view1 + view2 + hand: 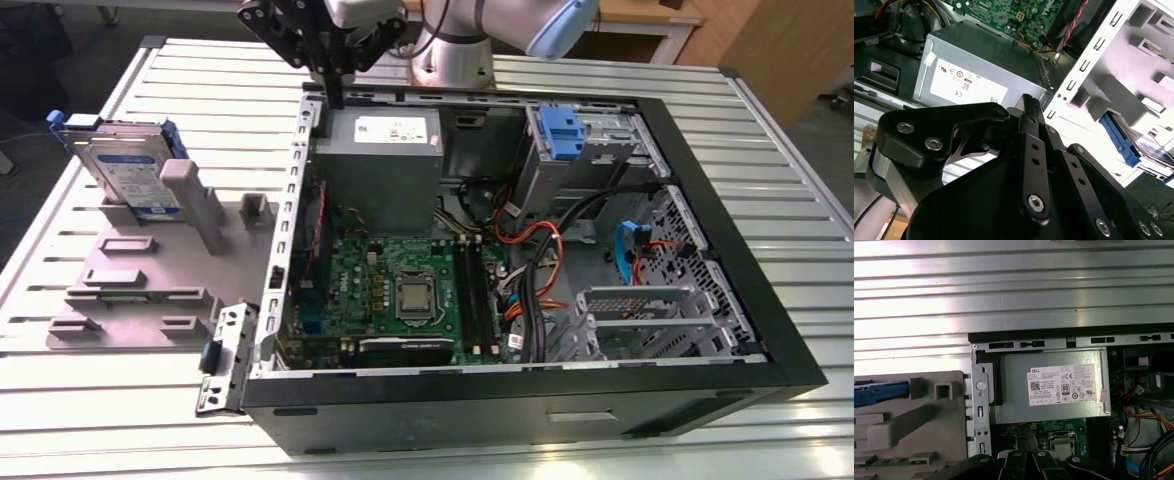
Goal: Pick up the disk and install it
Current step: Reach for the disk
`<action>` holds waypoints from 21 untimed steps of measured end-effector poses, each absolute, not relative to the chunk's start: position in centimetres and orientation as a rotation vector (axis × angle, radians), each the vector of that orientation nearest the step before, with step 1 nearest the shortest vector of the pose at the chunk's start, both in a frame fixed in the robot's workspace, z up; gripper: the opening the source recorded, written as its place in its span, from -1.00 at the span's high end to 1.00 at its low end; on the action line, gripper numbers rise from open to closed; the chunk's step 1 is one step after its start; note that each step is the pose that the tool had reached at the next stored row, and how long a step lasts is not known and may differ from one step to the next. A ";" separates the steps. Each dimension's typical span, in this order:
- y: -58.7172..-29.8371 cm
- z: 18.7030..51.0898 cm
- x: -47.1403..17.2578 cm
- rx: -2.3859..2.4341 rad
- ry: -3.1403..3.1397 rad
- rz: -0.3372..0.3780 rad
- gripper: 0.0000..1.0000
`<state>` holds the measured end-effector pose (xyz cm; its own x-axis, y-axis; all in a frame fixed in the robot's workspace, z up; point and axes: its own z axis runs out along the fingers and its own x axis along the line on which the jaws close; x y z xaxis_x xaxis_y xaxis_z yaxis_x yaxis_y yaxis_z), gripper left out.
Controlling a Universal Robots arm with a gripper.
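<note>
Claw: we see the claw [332, 95] with fingers together and holding nothing, at the top of the exterior view, over the case rim [310, 125].
Disk: the disk [127, 168] stands on edge in the grey fixture [147, 270], upper left, well apart from the claw.
Risk: we judge a closed claw could topple the upright disk or clip the rim.

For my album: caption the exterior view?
Gripper hovers by the open computer case; the disk stands in a grey fixture beside it.
</note>
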<state>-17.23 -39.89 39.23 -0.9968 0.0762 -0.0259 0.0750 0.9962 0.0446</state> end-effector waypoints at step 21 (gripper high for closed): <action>-39.9 39.2 -18.8 0.118 3.110 0.069 0.79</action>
